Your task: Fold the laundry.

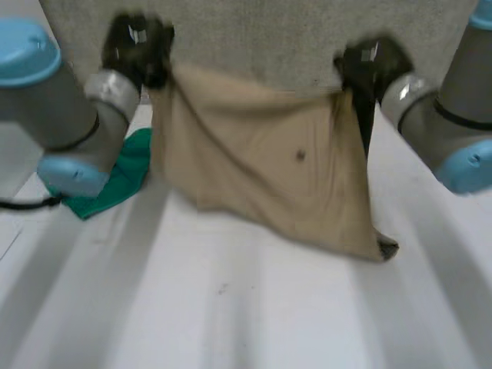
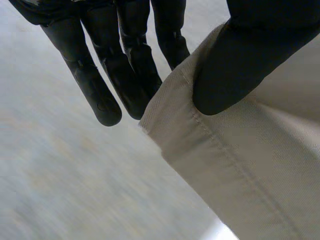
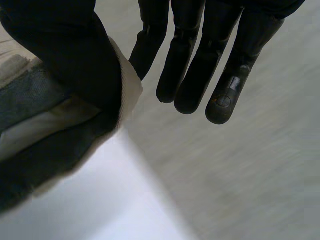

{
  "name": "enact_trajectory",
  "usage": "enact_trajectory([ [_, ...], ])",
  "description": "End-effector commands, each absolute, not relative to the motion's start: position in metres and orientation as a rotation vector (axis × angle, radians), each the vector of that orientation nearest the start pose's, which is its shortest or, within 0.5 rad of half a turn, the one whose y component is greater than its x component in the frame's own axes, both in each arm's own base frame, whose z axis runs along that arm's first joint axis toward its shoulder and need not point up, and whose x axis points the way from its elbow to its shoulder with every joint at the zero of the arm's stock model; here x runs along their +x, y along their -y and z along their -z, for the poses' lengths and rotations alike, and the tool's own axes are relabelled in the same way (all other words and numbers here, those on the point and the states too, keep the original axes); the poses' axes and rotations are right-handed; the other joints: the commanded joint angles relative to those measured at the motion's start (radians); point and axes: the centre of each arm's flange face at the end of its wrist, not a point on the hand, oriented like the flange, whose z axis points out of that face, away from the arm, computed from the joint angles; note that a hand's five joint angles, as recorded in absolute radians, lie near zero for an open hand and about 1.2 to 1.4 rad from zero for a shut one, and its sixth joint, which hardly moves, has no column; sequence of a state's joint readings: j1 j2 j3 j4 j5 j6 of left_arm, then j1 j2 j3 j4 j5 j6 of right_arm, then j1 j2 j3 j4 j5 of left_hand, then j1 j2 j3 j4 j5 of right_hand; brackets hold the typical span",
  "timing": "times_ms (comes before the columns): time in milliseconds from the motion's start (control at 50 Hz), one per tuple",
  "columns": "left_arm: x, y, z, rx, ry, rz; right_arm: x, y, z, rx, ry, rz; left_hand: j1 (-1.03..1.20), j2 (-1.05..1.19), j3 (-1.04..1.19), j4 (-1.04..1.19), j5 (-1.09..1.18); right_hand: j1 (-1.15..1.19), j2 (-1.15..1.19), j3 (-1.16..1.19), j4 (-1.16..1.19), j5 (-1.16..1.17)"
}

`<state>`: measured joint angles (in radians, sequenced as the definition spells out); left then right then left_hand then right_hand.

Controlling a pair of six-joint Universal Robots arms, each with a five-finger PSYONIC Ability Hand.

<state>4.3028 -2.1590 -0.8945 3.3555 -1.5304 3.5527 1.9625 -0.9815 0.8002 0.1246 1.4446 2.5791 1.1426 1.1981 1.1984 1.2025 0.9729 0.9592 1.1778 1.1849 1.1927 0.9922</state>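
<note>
Both arms reach forward, one from each side, with their hands raised level above the white counter [image 1: 231, 307]. The left hand [image 1: 138, 50] pinches one top corner of a single tan garment [image 1: 261, 161] between thumb and straight fingers [image 2: 125, 75]. The right hand [image 1: 373, 65] pinches the opposite top corner under its thumb. The garment hangs spread between them, its lowest corner sagging down near the counter below the right hand. One green cloth [image 1: 115, 181] lies crumpled on the counter beneath the left arm.

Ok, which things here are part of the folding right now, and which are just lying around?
In the job:
tan cloth, hanging between both hands
left hand, pinching one top corner
right hand, pinching the other top corner

Lying about:
green cloth, crumpled on the white table
</note>
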Motion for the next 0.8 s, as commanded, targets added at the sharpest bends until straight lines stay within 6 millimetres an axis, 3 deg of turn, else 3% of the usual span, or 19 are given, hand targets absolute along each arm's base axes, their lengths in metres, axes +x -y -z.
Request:
enact_trajectory([
  [20,-0.308,0.368,-0.438,0.353,-1.127,2.905,0.308,0.374,-0.417,-0.698,-1.088,2.940,0.254,0.198,0.198,0.194,0.249,0.437,0.218,0.211,0.204,0.230],
  [120,-0.321,0.349,-0.441,0.375,-1.140,2.943,0.303,0.363,-0.449,-0.603,-0.874,3.013,0.254,0.198,0.198,0.194,0.249,0.437,0.218,0.211,0.204,0.230],
  [240,-0.313,0.332,-0.408,0.458,-1.327,2.843,0.307,0.362,-0.434,-0.733,-0.969,2.884,0.254,0.198,0.198,0.194,0.249,0.437,0.218,0.211,0.204,0.230],
  [280,-0.307,0.330,-0.397,0.480,-1.380,2.803,0.311,0.363,-0.415,-0.850,-1.076,2.771,0.254,0.198,0.198,0.194,0.249,0.437,0.218,0.211,0.204,0.230],
  [320,-0.301,0.326,-0.373,0.525,-1.482,2.726,0.312,0.363,-0.399,-0.933,-1.150,2.679,0.254,0.198,0.198,0.194,0.249,0.437,0.218,0.211,0.204,0.230],
  [360,-0.299,0.322,-0.354,0.562,-1.556,2.673,0.309,0.365,-0.369,-1.063,-1.277,2.530,0.254,0.198,0.198,0.194,0.249,0.437,0.218,0.211,0.204,0.230],
  [380,-0.298,0.317,-0.333,0.608,-1.637,2.613,0.307,0.366,-0.359,-1.098,-1.317,2.479,0.254,0.198,0.198,0.194,0.249,0.437,0.218,0.211,0.204,0.230],
  [440,-0.297,0.307,-0.297,0.693,-1.774,2.500,0.297,0.370,-0.317,-1.211,-1.477,2.280,0.254,0.198,0.198,0.194,0.249,0.437,0.218,0.211,0.204,0.230],
  [460,-0.297,0.298,-0.274,0.753,-1.864,2.422,0.295,0.370,-0.306,-1.232,-1.521,2.233,0.254,0.198,0.198,0.194,0.249,0.437,0.218,0.211,0.204,0.230],
  [480,-0.296,0.293,-0.263,0.778,-1.905,2.381,0.290,0.369,-0.283,-1.290,-1.596,2.138,0.254,0.198,0.198,0.194,0.249,0.437,0.218,0.211,0.204,0.230],
  [520,-0.294,0.280,-0.234,0.850,-2.004,2.273,0.285,0.365,-0.261,-1.357,-1.652,2.051,0.254,0.198,0.198,0.194,0.249,0.437,0.218,0.211,0.204,0.230],
  [600,-0.289,0.264,-0.201,0.923,-2.109,2.146,0.270,0.350,-0.215,-1.573,-1.760,1.882,0.254,0.198,0.198,0.194,0.249,0.437,0.218,0.211,0.204,0.230],
  [640,-0.285,0.262,-0.194,0.929,-2.133,2.110,0.262,0.339,-0.194,-1.744,-1.768,1.808,0.254,0.198,0.198,0.194,0.249,0.437,0.218,0.211,0.204,0.230],
  [700,-0.281,0.261,-0.188,0.929,-2.151,2.083,0.258,0.329,-0.181,-1.863,-1.751,1.749,0.254,0.198,0.198,0.194,0.249,0.437,0.218,0.211,0.204,0.230],
  [720,-0.280,0.261,-0.188,0.928,-2.151,2.082,0.256,0.325,-0.175,-1.884,-1.765,1.728,0.254,0.198,0.198,0.194,0.249,0.052,-0.167,-0.174,-0.182,-0.156],
  [800,-0.274,0.268,-0.196,0.888,-2.131,2.096,0.255,0.321,-0.176,-1.786,-1.819,1.698,0.254,0.198,0.198,0.194,0.249,-0.468,-0.687,-0.694,-0.702,-0.676],
])
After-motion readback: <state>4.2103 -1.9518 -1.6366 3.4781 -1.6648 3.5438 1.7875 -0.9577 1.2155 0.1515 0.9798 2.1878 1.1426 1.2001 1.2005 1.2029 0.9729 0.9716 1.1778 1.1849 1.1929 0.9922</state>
